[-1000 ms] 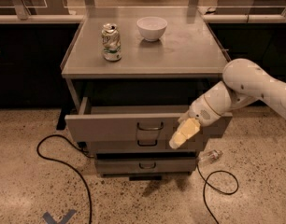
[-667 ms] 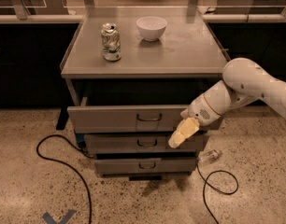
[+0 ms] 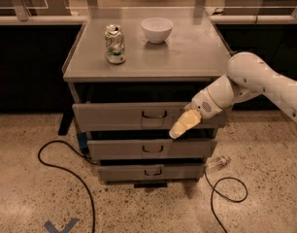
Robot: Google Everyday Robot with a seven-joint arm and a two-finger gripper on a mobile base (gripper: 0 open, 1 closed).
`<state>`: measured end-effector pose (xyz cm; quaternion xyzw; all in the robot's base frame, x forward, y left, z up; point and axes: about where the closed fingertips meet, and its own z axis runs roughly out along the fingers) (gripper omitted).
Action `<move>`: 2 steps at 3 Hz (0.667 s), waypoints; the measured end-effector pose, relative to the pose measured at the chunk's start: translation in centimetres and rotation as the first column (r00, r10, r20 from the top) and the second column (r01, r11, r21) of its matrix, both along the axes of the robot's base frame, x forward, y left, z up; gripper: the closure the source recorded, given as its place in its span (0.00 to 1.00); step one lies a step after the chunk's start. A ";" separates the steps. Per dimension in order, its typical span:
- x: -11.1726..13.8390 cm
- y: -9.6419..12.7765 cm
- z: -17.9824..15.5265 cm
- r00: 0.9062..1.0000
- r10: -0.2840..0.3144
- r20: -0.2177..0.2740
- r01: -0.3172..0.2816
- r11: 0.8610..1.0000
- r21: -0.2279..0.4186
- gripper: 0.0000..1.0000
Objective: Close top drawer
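The top drawer (image 3: 119, 116) of the grey metal cabinet is pulled out a little, its flat front standing slightly ahead of the cabinet top, with a dark gap above it. Its small dark loop handle (image 3: 154, 114) is at the centre. My gripper (image 3: 181, 125), with pale yellowish fingers, rests against the right part of the drawer front, just right of the handle. The white arm reaches in from the right.
Two shorter drawers (image 3: 151, 149) (image 3: 151, 172) sit below, each slightly out. A crushed can (image 3: 114, 43) and a white bowl (image 3: 156, 29) stand on the cabinet top (image 3: 187, 52). Black cables (image 3: 66, 171) (image 3: 226, 191) lie on the speckled floor on both sides. A clear bottle (image 3: 217, 163) lies at the lower right.
The top drawer has slid back into the cabinet a short way. My gripper has followed its front inward and slightly up.
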<state>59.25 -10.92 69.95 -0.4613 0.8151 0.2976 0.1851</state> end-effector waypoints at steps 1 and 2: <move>3.2 0.5 0.5 0.999 -0.041 0.012 0.040 0.999 0.023 0.00; 3.0 0.4 0.5 0.999 -0.041 0.012 0.040 0.999 0.023 0.00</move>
